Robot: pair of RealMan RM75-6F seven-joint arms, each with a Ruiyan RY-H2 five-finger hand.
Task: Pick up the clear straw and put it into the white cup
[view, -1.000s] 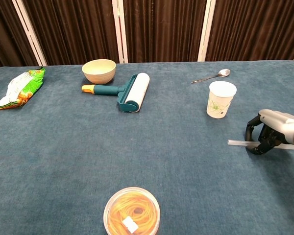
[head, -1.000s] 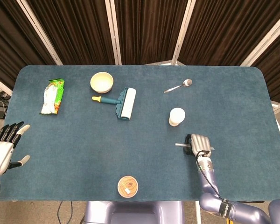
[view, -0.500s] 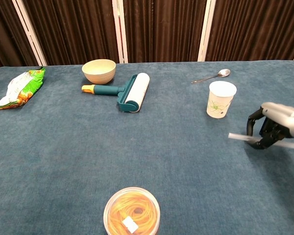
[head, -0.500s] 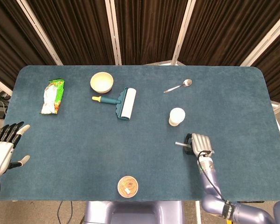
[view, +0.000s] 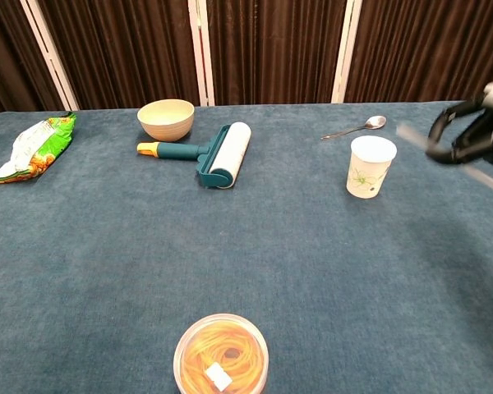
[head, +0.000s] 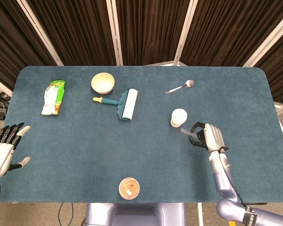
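The white cup (head: pixel 178 117) (view: pixel 370 167) stands upright on the right half of the table. My right hand (head: pixel 210 137) (view: pixel 477 131) hovers above the table just right of the cup, gripping the clear straw (head: pixel 187 133) (view: pixel 413 135). The straw's free end points left toward the cup and sits near its rim height in the chest view. At the table's front left corner my left hand (head: pixel 4 151) stays open with fingers spread, holding nothing; only the head view shows it.
A metal spoon (head: pixel 180 86) lies behind the cup. A teal lint roller (head: pixel 121 104), a cream bowl (head: pixel 103 83) and a green snack bag (head: pixel 53 96) sit at the back left. A round lidded container (head: pixel 129 188) sits at the front edge.
My right hand has lifted the straw off the table and carried it up and back, closer to the cup. The left hand has not moved.
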